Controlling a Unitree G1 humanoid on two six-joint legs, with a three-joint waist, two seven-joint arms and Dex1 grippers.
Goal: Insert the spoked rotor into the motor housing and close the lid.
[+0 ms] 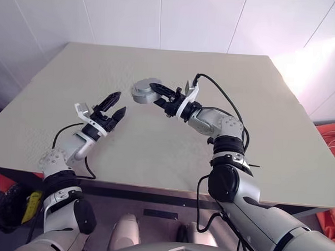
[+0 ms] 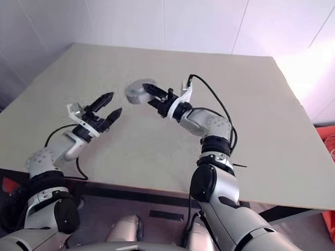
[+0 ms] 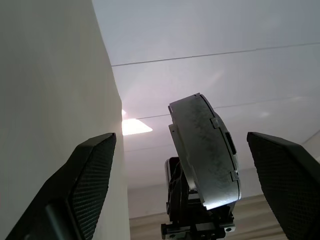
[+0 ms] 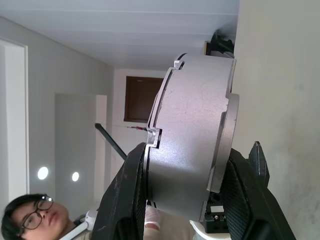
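Two arms are up over a big beige table (image 1: 267,135) that takes up most of the head view, with white panelled wall behind it and a bit of orange stuff (image 1: 331,135) off the right edge. Biggest thing actually being handled is the motor housing (image 1: 142,91), a plain grey puck seen from outside, with the lid (image 4: 227,135) sitting closed against it as a thinner grey disc, so the whole thing looks like one stacked unit with little notches along the seam. It's held up off the table surface, roughly mid-table and a little toward the far side. The right gripper (image 1: 158,94) is pinching it, one black finger on each flat face, which the right wrist view shows really clearly: the puck is wedged between both pads. The left gripper (image 1: 115,104) sits nearby on the housing's left, apart from it, fingers spread wide with nothing between them; in its own wrist view the housing shows edge-on in the gap beyond the two open tips. A person wearing glasses shows low in the right wrist view's background.
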